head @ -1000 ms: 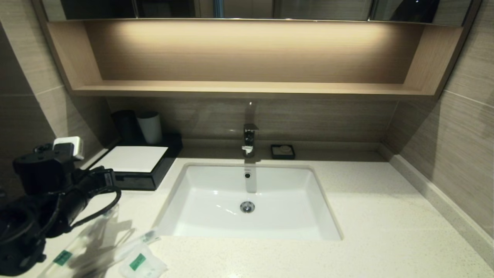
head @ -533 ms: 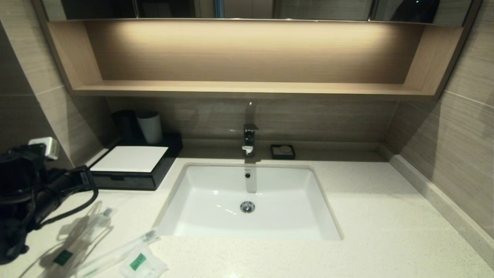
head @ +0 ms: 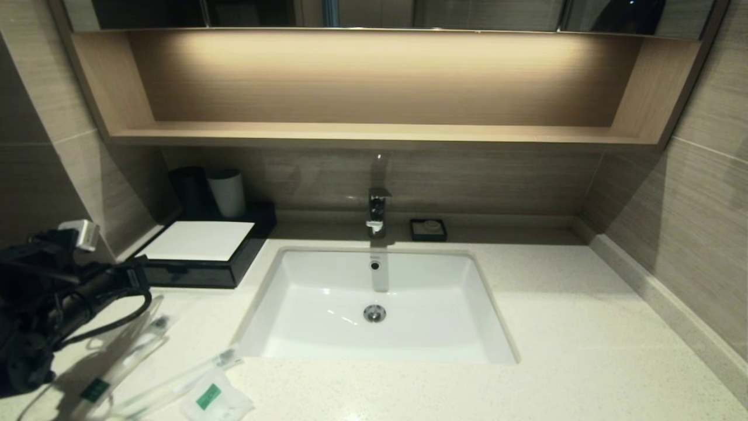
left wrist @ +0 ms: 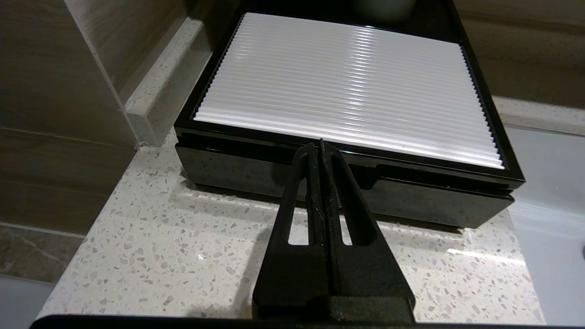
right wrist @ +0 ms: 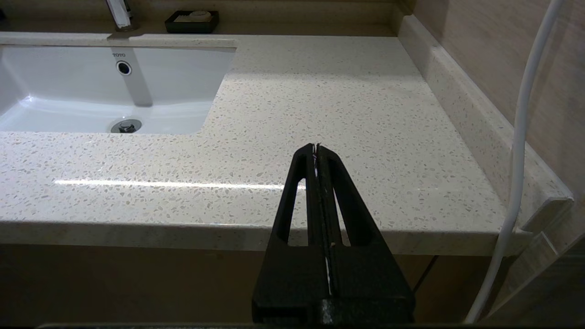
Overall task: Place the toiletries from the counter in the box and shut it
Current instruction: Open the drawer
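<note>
Low on the left of the head view, my left gripper [head: 139, 276] points at the box [head: 193, 273]. In the left wrist view this gripper [left wrist: 320, 145] is shut and empty, its tips just short of the black drawer front of the box [left wrist: 434, 201], which looks pushed in. The toiletries lie on the counter [head: 584, 327] near its front left: one wrapped stick [head: 125, 356], a second stick [head: 181, 380] and a white sachet [head: 213, 400]. My right gripper [right wrist: 316, 147] is shut and empty, hanging over the counter's front right edge.
The sink [head: 374, 345] fills the middle of the counter, with the tap [head: 378, 210] and a black soap dish [head: 428, 229] behind it. Two cups [head: 228, 193] stand behind the box. A wall runs close on the left. A white cable [right wrist: 521, 137] hangs on the right.
My left arm has drawn back to the left, away from the box, then come slightly right again. The toiletries and the box have not moved.
</note>
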Robot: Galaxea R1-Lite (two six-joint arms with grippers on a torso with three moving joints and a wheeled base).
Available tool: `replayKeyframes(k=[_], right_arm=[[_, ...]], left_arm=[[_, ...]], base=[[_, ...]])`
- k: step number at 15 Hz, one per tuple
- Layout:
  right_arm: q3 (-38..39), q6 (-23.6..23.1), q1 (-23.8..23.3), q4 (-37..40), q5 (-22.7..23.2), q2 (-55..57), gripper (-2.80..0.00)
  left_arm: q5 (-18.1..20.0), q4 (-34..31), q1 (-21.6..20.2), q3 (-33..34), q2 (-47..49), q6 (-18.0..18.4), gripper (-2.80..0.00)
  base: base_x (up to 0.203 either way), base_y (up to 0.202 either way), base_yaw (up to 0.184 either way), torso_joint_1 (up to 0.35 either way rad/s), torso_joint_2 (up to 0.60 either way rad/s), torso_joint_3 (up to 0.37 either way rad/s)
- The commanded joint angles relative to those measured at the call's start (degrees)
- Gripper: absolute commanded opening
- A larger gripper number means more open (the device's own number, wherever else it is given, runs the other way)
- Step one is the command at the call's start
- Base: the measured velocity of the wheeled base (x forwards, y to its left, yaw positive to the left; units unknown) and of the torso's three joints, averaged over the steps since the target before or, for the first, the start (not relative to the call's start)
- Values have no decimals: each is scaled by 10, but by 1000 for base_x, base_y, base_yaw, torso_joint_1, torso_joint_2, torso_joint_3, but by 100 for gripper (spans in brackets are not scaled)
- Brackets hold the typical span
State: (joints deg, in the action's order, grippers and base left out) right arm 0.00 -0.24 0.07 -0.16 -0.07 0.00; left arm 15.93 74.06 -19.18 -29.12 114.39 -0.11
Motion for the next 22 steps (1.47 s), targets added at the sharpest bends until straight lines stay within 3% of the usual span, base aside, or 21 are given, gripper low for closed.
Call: replayKeyframes(k=[1, 6, 12, 17, 22], right_arm=[[1, -1, 0, 0, 0, -1, -280], [1, -1, 0, 0, 0, -1, -280], [1, 0, 0, 0, 0, -1, -280], [1, 0, 0, 0, 0, -1, -280], [1, 0, 0, 0, 0, -1, -280]], left_arm=[[2, 4, -2, -6, 17, -1, -280], [0, -25, -1, -4, -21, 1, -280], [-2, -238, 1, -59, -97, 11, -280], [-12, -278, 6, -81, -89, 29, -280], [-11, -272, 16, -82, -62, 30, -280]], base=[[0, 0, 0, 0, 0, 0], [0, 0, 0, 0, 0, 0], [0, 0, 0, 0, 0, 0], [0, 0, 0, 0, 0, 0], [0, 0, 0, 0, 0, 0]])
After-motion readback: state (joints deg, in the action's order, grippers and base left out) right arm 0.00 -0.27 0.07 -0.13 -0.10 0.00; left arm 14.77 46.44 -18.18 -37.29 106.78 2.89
